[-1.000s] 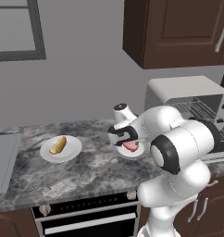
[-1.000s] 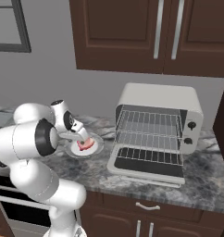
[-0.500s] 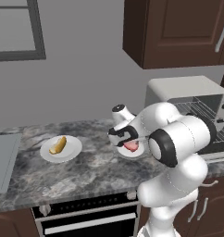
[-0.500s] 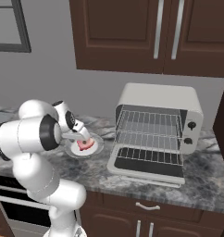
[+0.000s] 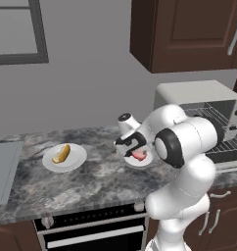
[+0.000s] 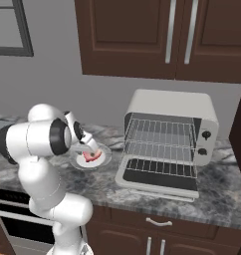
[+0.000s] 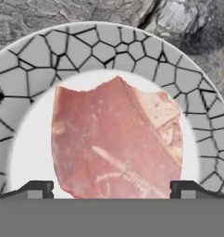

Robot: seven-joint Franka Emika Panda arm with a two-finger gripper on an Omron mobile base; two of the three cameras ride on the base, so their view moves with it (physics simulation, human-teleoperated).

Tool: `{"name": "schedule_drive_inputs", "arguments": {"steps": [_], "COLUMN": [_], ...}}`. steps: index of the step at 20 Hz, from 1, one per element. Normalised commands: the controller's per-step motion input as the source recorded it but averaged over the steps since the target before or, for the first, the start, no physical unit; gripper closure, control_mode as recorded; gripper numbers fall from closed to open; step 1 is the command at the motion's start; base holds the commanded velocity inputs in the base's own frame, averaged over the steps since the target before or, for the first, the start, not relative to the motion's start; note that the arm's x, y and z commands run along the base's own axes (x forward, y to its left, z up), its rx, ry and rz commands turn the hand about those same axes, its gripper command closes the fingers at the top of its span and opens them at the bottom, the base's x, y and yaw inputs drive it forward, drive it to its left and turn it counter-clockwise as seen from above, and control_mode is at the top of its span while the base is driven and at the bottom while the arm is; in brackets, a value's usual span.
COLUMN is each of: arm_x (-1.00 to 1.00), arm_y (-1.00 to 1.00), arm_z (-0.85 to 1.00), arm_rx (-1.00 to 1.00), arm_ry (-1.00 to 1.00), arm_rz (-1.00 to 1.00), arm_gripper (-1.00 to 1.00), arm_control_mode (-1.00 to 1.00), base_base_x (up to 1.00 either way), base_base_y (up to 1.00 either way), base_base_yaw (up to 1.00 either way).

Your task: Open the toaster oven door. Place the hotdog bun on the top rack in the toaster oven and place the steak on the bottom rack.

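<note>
The pinkish-red steak lies on a white plate with a grey mosaic rim, left of the toaster oven. My gripper hangs close above the steak and is open, one fingertip beyond each side of the meat. From the base views the gripper sits right over the steak. The toaster oven door lies folded down flat. Inside are the top rack and the bottom rack, both bare. The hotdog bun rests on a second white plate further left.
A black built-in oven sits under the granite counter. A sink is at the far left. Dark cabinets hang above the toaster oven. The arm's elbow bulks between the plate and the toaster oven.
The arm's elbow has shifted a little while the hand stays over the steak plate, slightly lower. Steak, bun and oven door have not moved.
</note>
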Motion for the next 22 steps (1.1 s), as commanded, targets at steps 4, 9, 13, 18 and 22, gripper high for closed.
{"name": "schedule_drive_inputs", "arguments": {"steps": [4,9,13,18,22], "arm_x": [0.1,0.08,0.08,0.03,0.01], "arm_y": [-0.07,-0.04,-0.09,-0.3,-0.31], "arm_z": [-0.17,-0.16,-0.21,-0.29,-0.35], "arm_rx": [0.0,0.0,0.0,0.0,0.01], "arm_ry": [0.0,-0.01,-0.01,0.0,-0.03], "arm_rz": [0.0,0.0,0.0,0.0,0.0], "arm_gripper": [-1.0,-1.0,-1.0,-1.0,-1.0], "arm_control_mode": [-1.0,-1.0,-1.0,-1.0,-1.0], "base_base_x": [0.0,0.0,0.0,0.0,0.0], "base_base_y": [0.0,0.0,0.0,0.0,0.0], "base_base_yaw": [0.0,0.0,0.0,0.0,0.0]}}
